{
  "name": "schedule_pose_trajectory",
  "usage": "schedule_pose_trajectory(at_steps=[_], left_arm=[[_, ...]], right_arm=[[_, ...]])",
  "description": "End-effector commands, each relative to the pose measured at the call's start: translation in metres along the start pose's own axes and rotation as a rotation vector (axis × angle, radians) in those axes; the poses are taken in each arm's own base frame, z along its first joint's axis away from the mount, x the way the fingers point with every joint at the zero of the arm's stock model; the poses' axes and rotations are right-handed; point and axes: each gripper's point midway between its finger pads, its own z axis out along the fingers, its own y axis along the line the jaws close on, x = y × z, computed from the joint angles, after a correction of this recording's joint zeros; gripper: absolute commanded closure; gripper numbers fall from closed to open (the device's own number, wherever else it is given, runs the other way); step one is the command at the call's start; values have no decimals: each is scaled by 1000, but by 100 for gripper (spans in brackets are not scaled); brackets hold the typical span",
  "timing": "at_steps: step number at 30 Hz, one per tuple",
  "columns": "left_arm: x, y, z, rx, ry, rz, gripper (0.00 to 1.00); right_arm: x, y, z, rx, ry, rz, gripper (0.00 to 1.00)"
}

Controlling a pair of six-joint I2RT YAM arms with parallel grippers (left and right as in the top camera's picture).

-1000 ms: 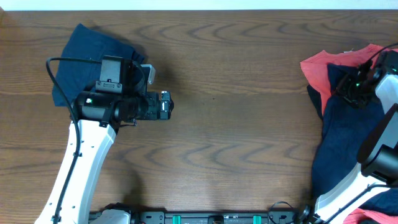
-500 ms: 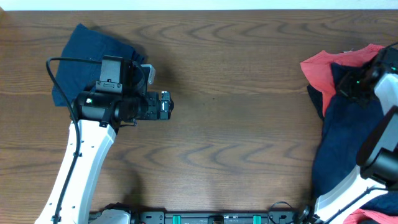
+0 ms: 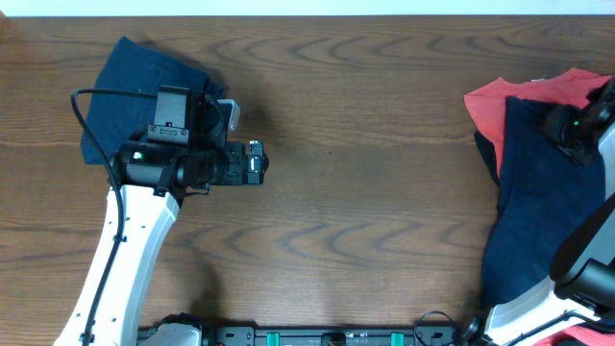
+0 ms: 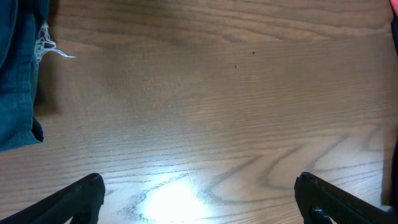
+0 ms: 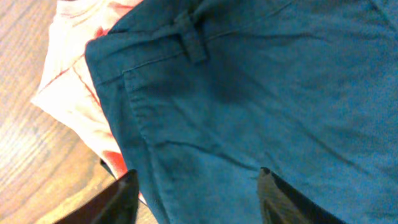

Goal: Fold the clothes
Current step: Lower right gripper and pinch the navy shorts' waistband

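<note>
**Left claw** (image 4: 199, 208): fingers spread wide over bare table (image 3: 365, 211), gripping nothing. A compact navy pair (image 3: 125, 82) lies off to this claw's left, apart from the fingers. It reads as a finished fold, parked at the far corner so the middle of the table is free for work.

**Right claw** (image 5: 199, 202): fingers also spread, with nothing between them. Directly beneath and ahead of them lie the shorts (image 5: 261, 93) on top of the unfolded heap. A belt loop (image 5: 194, 42) on the waistband sits ahead of the fingertips. A red cloth (image 5: 65, 93) shows to this claw's left, tucked under the shorts. Whether the fingertips touch the fabric cannot be told.

**Judgement:** the right claw appears poised to take the shorts near the waistband. A firm edge there would let the pair be drawn clear of the red cloth and out to the open middle.
</note>
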Motion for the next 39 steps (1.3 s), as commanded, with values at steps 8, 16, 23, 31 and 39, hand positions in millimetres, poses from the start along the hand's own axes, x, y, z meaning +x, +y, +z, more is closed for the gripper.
schedule_pose_trajectory(at_steps=[8, 16, 23, 31, 39], left_arm=[[-7, -4, -9, 15, -25, 2, 2], [-7, -4, -8, 15, -25, 2, 2], [-7, -4, -9, 15, -26, 2, 2], [-7, -4, -9, 15, -25, 2, 2], [-7, -4, -9, 15, -26, 2, 2]], right_arm=[[26, 24, 47, 8, 95, -81, 35], [26, 36, 62, 4, 77, -180, 48], [27, 20, 61, 96, 83, -182, 68], [36, 17, 60, 106, 117, -179, 63], [22, 15, 42, 112, 66, -35, 99]])
